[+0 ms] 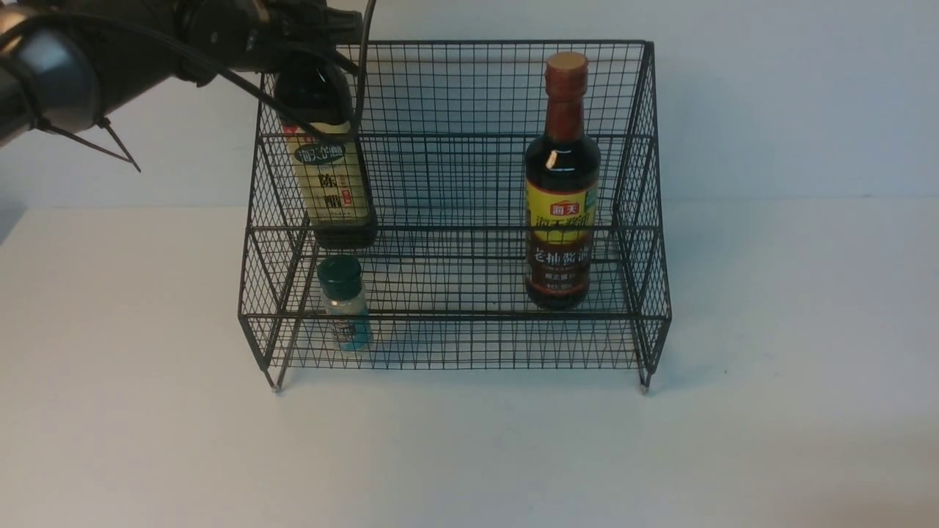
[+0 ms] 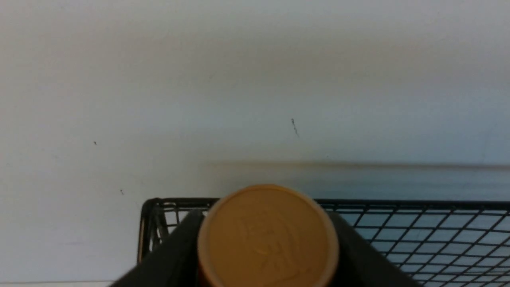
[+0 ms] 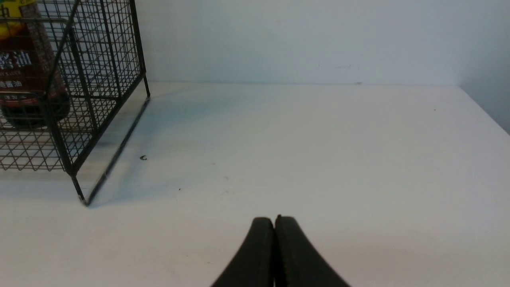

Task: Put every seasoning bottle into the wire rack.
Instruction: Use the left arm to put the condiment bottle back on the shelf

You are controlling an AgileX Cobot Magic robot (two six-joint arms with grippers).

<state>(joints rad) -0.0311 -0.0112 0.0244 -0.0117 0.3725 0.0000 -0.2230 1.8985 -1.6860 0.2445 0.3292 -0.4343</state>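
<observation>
My left gripper (image 1: pixel 315 44) reaches in from the upper left and is shut on the neck of the tall dark bottle with the cream label (image 1: pixel 334 187). This bottle stands slightly tilted at the left of the upper tier of the black wire rack (image 1: pixel 513 42). The left wrist view shows its gold cap (image 2: pixel 267 239) between the dark fingers (image 2: pixel 171 255), above the rack's rim (image 2: pixel 418 205). The brown-necked bottle with the yellow-red label (image 1: pixel 561 183) stands upright at the rack's right. On the lower tier at the left sits the small green-capped shaker (image 1: pixel 345 304). My right gripper (image 3: pixel 275 219) is shut and empty, over the table.
The rack stands on a white table against a white wall. In the right wrist view the rack's right side (image 3: pixel 114 155) and the brown-necked bottle's lower part (image 3: pixel 24 67) lie off to one side of the gripper. A small dark speck (image 3: pixel 143 158) lies on the table.
</observation>
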